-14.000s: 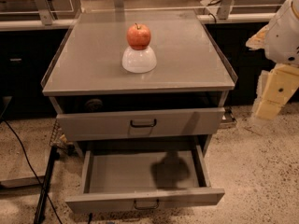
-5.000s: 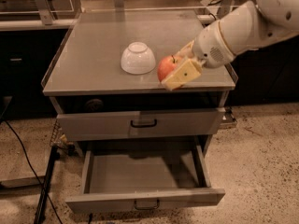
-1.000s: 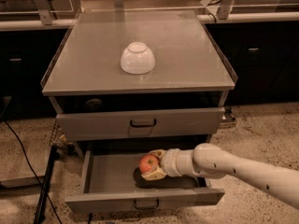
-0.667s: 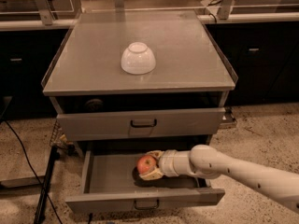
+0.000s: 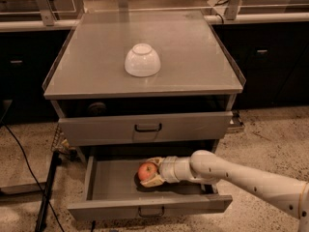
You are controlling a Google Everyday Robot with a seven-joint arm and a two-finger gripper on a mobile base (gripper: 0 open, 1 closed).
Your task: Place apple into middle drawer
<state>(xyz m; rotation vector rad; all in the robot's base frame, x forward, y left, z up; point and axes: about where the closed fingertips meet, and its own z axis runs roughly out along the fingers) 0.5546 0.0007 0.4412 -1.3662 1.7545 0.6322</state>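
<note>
Camera view: the gripper (image 5: 151, 173) holds the apple (image 5: 147, 170) low inside the open middle drawer (image 5: 112, 181); only release and withdrawal seem left.

apple (image 5: 147, 170): red, yellowish patch
gripper (image 5: 149, 174): cream, inside open drawer, clasped on apple
open drawer (image 5: 111, 208): grey
handle (image 5: 151, 211): dark
bowl (image 5: 142, 60): white
cabinet top (image 5: 193, 57): grey
floor (image 5: 270, 134): speckled beige

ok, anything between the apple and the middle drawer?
Nothing visible. The gripper holds the apple inside the open middle drawer, over its bare floor. I can't tell if the apple touches the floor.
</note>
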